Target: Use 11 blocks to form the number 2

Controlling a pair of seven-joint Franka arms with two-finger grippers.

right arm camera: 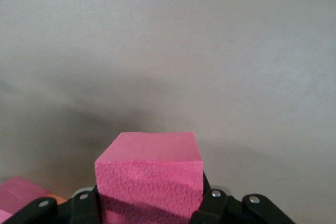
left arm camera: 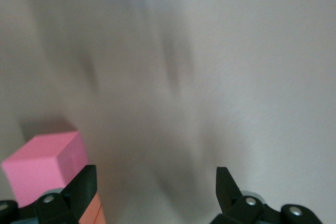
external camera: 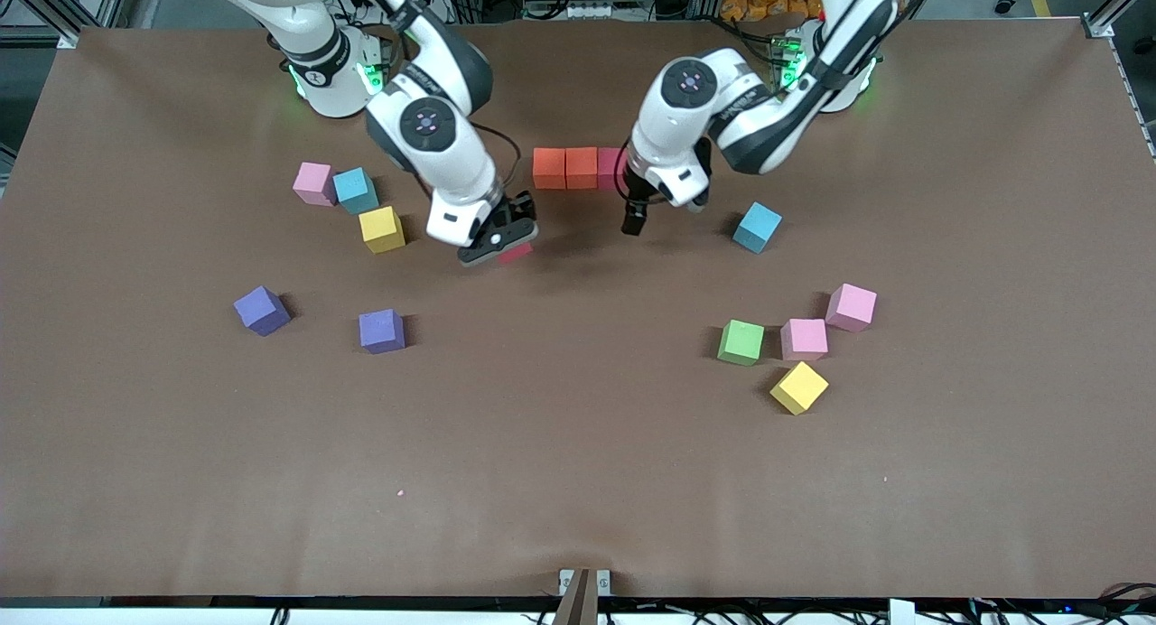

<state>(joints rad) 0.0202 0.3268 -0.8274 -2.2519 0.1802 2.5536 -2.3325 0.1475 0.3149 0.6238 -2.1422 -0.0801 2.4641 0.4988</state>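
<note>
pink foam fills the right wrist view: the right claw point(right arm camera: 149, 203) is clamped on a pink block point(right arm camera: 149, 179), which the front view shows only as a sliver point(external camera: 517, 253) under the fingers, over bare worktop point(external camera: 578, 480). the left claw point(external camera: 634, 220) hangs with its fingers spread and nothing between them, just beside the started row of two orange blocks point(external camera: 565, 168) and a pink one point(left arm camera: 44, 169), which the front view mostly hides.
</note>
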